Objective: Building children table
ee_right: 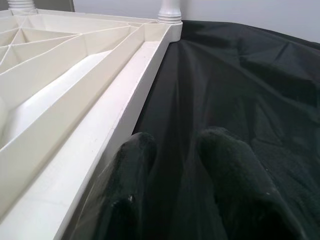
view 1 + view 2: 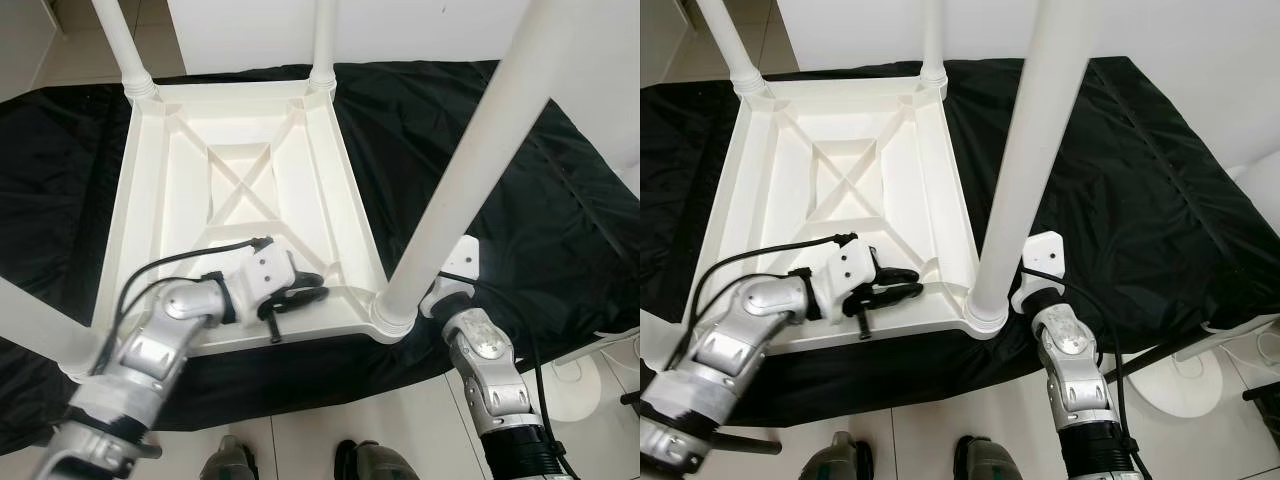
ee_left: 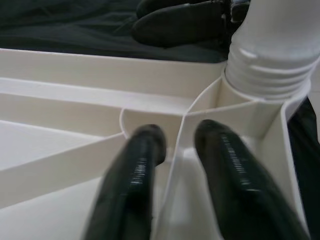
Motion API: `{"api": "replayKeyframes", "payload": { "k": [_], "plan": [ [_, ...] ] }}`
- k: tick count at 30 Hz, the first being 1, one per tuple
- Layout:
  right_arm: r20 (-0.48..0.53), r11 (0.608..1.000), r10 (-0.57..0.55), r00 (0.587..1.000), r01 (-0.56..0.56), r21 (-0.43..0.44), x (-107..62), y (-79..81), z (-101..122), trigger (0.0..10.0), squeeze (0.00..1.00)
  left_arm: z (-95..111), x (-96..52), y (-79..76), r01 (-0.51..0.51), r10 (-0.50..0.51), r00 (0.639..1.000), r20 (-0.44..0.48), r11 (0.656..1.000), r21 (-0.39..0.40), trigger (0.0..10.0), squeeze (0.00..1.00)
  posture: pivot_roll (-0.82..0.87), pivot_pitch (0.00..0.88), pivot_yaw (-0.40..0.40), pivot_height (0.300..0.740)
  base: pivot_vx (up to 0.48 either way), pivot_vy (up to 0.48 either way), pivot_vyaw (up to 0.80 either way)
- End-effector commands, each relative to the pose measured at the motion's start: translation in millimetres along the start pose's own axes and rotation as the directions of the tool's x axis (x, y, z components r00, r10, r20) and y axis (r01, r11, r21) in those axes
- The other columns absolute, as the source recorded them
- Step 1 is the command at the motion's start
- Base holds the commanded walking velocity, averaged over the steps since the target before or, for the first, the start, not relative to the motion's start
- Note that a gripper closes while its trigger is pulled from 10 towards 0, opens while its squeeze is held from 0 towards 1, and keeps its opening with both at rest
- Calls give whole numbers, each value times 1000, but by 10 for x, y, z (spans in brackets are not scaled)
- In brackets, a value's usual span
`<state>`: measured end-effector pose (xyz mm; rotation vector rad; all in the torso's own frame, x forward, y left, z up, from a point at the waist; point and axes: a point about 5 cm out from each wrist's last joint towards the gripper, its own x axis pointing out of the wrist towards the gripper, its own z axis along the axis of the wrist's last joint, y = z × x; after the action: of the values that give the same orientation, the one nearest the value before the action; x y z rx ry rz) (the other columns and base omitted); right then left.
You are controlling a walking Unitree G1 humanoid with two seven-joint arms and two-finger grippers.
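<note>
Four legs [image 2: 470, 170] are seen fitted to the upturned table [image 2: 250, 180]. The left gripper [image 2: 300, 292], slightly parted, straddles a corner rib; the right gripper [image 1: 170, 200], parted, holds nothing. Righting appears outstanding.

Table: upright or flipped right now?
Flipped. The white table lies top-down on the black cloth, ribbed underside showing, and its legs point up toward the camera.

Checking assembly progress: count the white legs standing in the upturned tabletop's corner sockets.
4. Two at the far corners, one at the near right corner beside the right gripper, one at the near left corner, partly cut off.
</note>
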<state>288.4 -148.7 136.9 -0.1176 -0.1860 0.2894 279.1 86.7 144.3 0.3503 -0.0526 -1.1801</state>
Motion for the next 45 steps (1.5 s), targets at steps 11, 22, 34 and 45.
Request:
{"api": "replayKeyframes", "payload": {
  "k": [11, 22, 34, 45],
  "plan": [
    [2, 993, -70, 998, 70, 96, -27, -133, 8, 10000, 90, -55, 66, 63, -176, 175, 980, -90, 984, -2, 10000, 0, -39, 162, 15, 740, 0, 0, 0],
    [28, 987, -47, 998, 43, 154, -245, -474, 155, 10000, 1000, 122, -258, 349, -361, 356, 929, -98, 931, -46, 10000, 0, -63, 172, 36, 740, 0, 0, 0],
    [-13, 952, 263, 965, -257, 164, -682, -521, 277, 10000, 0, 197, -598, 533, -524, 522, 851, -60, 833, -181, 10000, 0, -94, 159, 75, 740, 0, 0, 0],
    [-104, 758, 652, 751, -638, 136, -949, -353, 415, 10000, 0, 245, -587, 416, -483, 479, 875, -73, 849, -215, 10000, 0, -101, 131, 111, 740, 0, 0, 0]
  ]
}}
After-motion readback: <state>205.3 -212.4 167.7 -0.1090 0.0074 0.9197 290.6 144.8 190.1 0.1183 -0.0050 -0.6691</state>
